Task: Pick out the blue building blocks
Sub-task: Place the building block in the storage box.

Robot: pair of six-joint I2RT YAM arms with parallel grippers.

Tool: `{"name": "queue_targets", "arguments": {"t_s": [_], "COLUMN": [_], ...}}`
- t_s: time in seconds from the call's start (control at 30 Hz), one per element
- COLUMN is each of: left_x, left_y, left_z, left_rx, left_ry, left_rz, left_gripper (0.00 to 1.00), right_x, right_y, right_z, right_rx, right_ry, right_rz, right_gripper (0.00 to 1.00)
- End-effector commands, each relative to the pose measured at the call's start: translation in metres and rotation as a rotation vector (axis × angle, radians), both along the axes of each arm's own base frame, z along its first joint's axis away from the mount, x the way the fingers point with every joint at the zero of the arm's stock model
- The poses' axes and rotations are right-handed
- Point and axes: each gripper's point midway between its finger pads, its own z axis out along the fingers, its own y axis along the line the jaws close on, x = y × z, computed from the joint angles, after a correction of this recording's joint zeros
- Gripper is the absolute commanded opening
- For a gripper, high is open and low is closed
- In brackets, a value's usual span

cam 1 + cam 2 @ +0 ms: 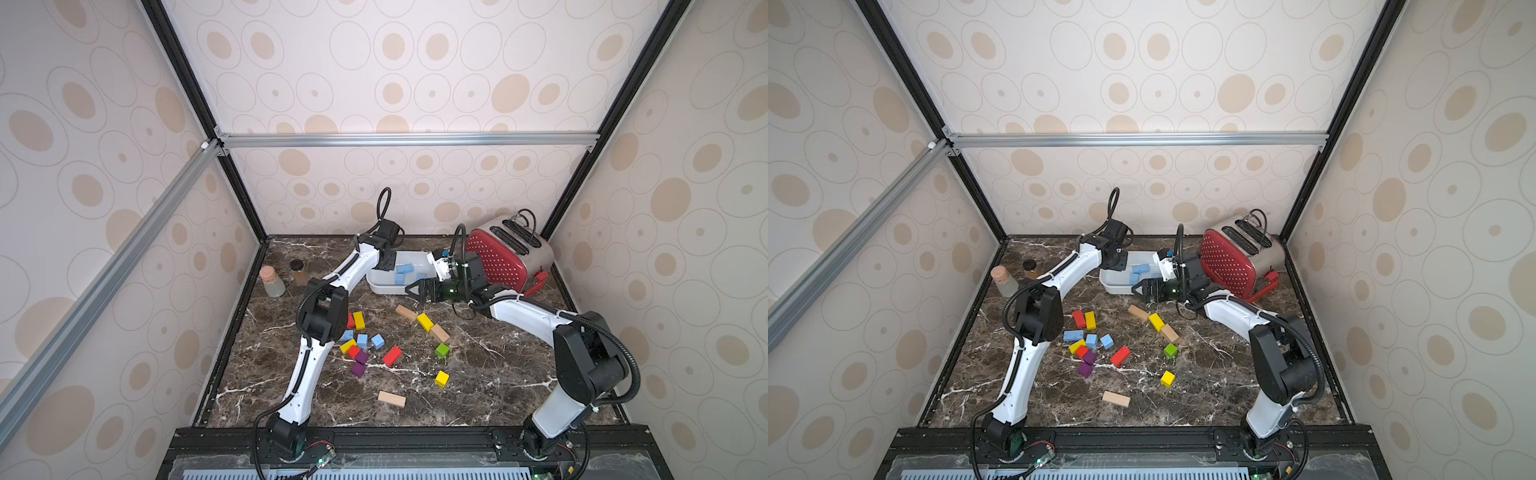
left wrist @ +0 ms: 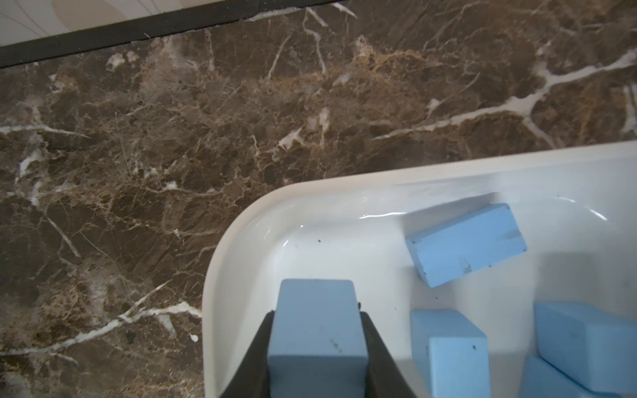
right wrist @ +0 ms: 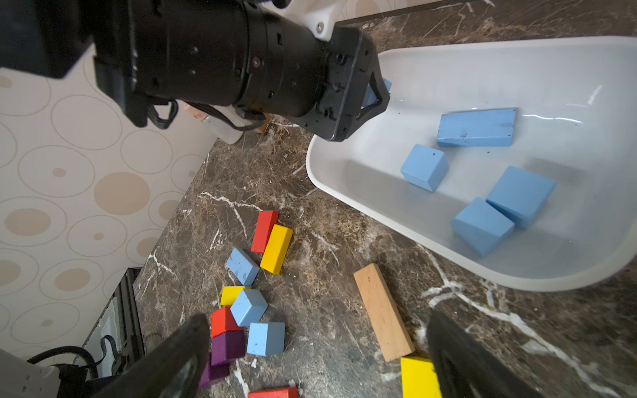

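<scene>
My left gripper (image 1: 388,262) is shut on a light blue building block (image 2: 315,299) and holds it over the back-left corner of a white tray (image 1: 376,286). The right wrist view shows that grip from the side (image 3: 374,93). Several blue blocks lie in the tray: a bar (image 3: 477,127), a cube (image 3: 424,167) and two touching ones (image 3: 520,194). Three more blue blocks (image 1: 347,335) (image 1: 362,340) (image 1: 377,341) sit on the marble among a coloured pile. My right gripper (image 1: 409,289) hangs open and empty above the table by the tray's front rim.
A red toaster (image 1: 505,259) stands tilted at the back right, behind the right wrist. Two small bottles (image 1: 272,280) (image 1: 298,272) stand at the back left. Tan wooden bars (image 1: 406,311) (image 1: 391,398), plus yellow, red, green and purple blocks (image 1: 358,369), are scattered mid-table.
</scene>
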Motion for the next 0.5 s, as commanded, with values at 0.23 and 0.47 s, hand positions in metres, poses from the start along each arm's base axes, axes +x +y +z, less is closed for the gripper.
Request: {"name": "queue_targets", "arguments": {"t_s": [0.23,0.47], "left_x": [0.028,0.030], "left_y": [0.005,0.000], "left_z": [-0.004,-0.018], "left_rx": [0.049,0.029], "left_ry": [-0.085,-0.070], "left_rz": [-0.010,-0.010], "left_gripper": [0.22,0.28], "right_x": [0.005,0.002], "right_y": [0.001,-0.002], "right_z": [-0.012,-0.017], "right_rx": [-0.002,-0.009], "right_ry": [-0.001,-0.007], "right_rz": [0.013,0.005], "right_gripper": [1.00,1.00]}}
